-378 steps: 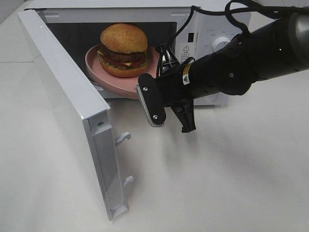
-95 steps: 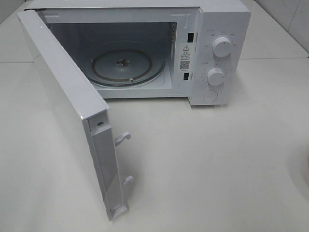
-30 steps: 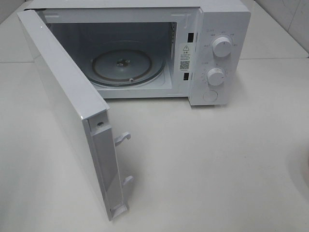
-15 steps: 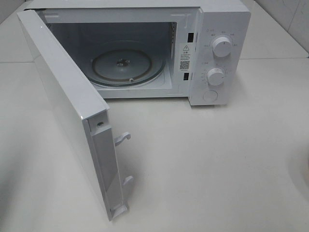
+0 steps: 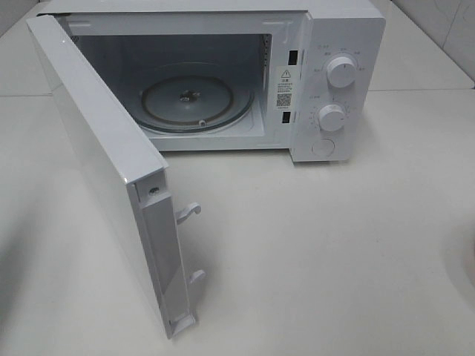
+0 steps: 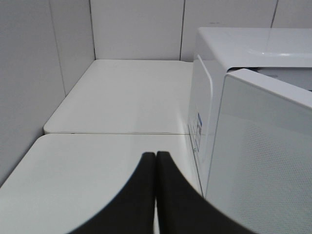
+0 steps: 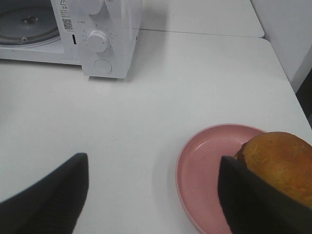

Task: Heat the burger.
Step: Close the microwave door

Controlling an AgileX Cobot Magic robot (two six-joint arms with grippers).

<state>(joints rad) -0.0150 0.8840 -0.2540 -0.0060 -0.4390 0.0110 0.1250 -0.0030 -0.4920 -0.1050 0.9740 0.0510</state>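
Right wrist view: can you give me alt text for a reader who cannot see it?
A burger sits on a pink plate on a white table, framed by the open right end effector, whose dark fingers stand wide apart and hold nothing. Farther off stands a white microwave with two dials and a round button, its glass turntable bare.

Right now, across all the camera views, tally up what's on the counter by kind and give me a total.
Microwave: 1, door open
Glass turntable: 1, bare, inside the microwave
Control dials: 2, upper, lower
Pink plate: 1
Burger: 1, on the pink plate
Total: 6
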